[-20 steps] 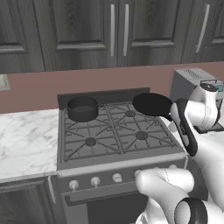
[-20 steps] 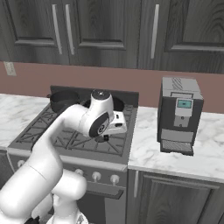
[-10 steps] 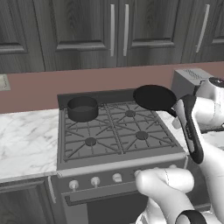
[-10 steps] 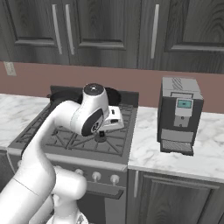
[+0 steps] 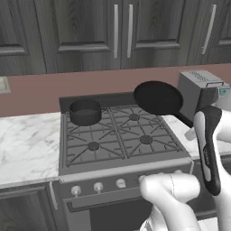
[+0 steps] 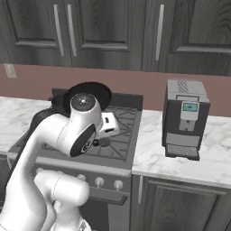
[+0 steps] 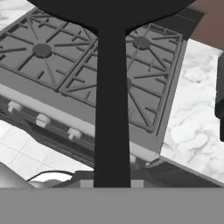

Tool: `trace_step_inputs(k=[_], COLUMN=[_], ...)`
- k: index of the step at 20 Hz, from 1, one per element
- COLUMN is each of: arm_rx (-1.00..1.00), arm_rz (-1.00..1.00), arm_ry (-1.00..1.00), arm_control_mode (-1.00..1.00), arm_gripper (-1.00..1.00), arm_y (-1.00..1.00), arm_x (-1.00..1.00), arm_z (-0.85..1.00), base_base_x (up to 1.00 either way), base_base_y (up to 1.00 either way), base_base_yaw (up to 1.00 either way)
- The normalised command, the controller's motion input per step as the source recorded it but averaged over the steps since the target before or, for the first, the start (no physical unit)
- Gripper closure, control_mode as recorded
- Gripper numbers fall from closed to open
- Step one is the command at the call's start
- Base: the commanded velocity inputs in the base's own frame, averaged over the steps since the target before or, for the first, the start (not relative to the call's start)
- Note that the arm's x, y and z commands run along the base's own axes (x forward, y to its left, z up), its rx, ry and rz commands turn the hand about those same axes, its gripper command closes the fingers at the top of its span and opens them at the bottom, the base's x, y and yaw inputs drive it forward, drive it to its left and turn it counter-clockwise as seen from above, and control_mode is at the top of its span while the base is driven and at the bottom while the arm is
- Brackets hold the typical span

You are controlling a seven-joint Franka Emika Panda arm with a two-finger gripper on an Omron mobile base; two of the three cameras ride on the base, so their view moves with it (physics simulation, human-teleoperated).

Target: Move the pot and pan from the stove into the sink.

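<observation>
pan (image 5: 158,98): held in the air above the back right burner, tipped so its inner face is turned toward the left base view; over the last second it has been raised and tilted up from a lower, flatter pose just over the grates.
handle: seen running straight up the middle of the hand view, from the tool at the bottom edge to the pan's dark inner face at the top.
tool: clamped together on the pan's long handle.
meaning: the pan can be judged lifted clear of the stove (image 5: 118,135); its carry to the sink is not yet done.
pot (image 5: 85,111): left standing on the back left burner, untouched.
counter (image 6: 203,149): white marble on both sides of the stove; a coffee machine (image 6: 184,118) is stood on the right stretch.
room: reddish-brown backsplash, dark wood cabinets above.
</observation>
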Motion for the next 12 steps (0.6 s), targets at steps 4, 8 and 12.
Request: trace_step_inputs(k=[4, 8, 12], arm_rx=[-0.01, -0.02, -0.04], arm_rz=[0.16, 0.16, 0.18], arm_ry=[-0.12, -0.12, -0.14], arm_control_mode=[-1.00, -1.00, -1.00], arm_gripper=[1.00, 1.00, 1.00], arm_y=[0.17, 0.17, 0.18], arm_x=[-0.66, -0.65, -0.59], arm_z=[0.06, 0.03, 0.01], base_base_x=[0.00, 0.00, 0.00], base_base_y=[0.00, 0.00, 0.00], base_base_yaw=[0.00, 0.00, 0.00])
